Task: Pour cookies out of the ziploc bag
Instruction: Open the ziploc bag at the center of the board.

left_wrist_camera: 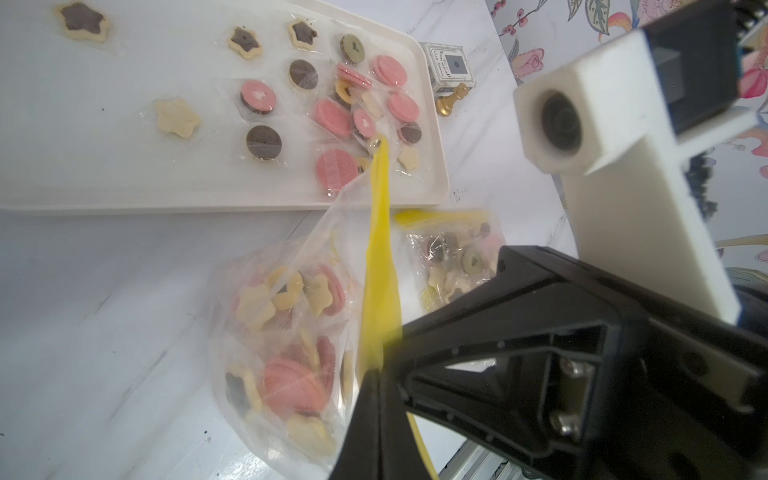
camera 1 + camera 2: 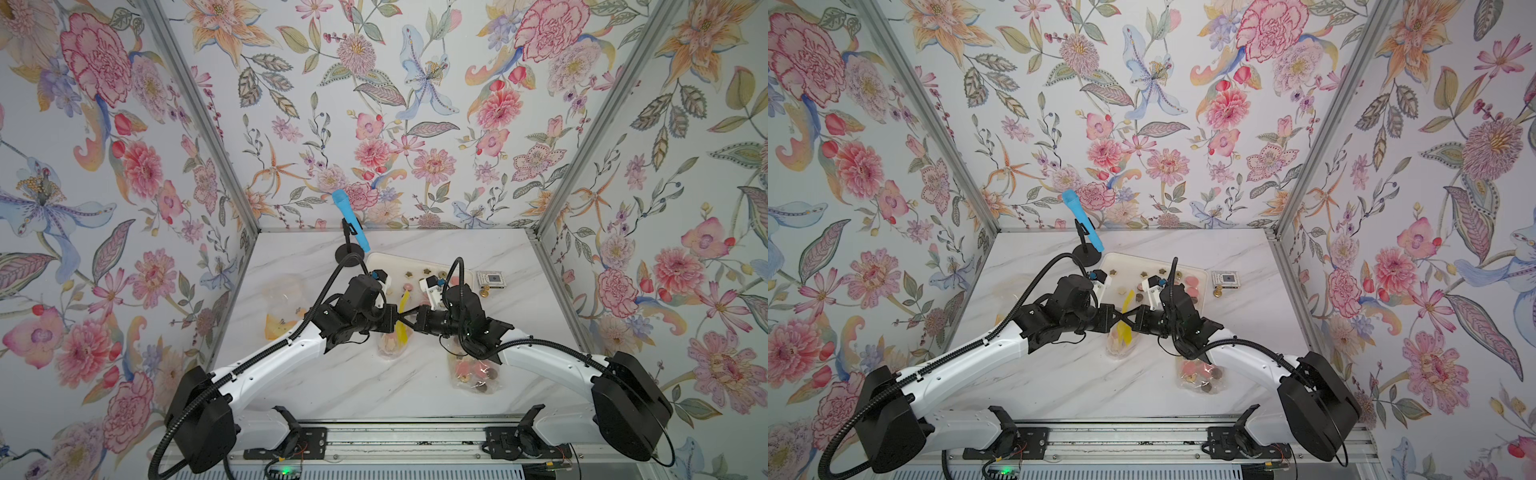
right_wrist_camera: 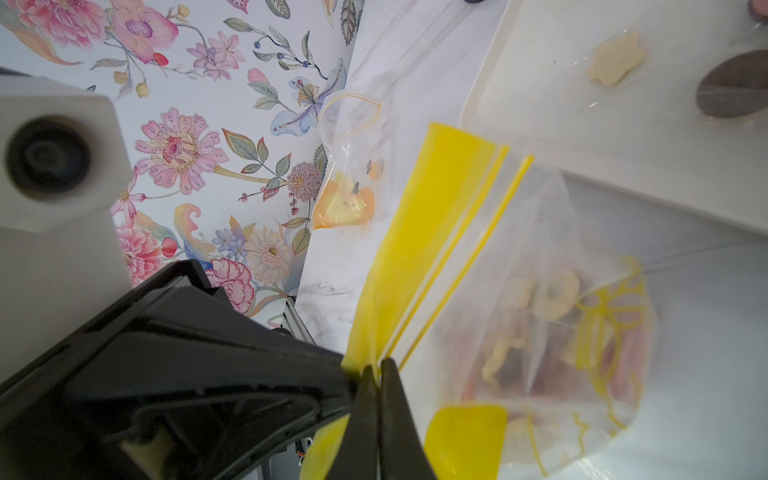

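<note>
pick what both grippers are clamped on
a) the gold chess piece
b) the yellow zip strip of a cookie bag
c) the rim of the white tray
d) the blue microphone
b: the left gripper and right gripper meet tip to tip, both shut on the yellow zip strip of the ziploc bag.

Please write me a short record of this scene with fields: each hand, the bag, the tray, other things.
left hand: shut on the yellow zip strip of the ziploc bag
right hand: shut on the same strip, facing the left hand
bag contents: many cookies inside
tray: more cookies lie scattered on it
other: second bag with cookies near the right arm
</note>
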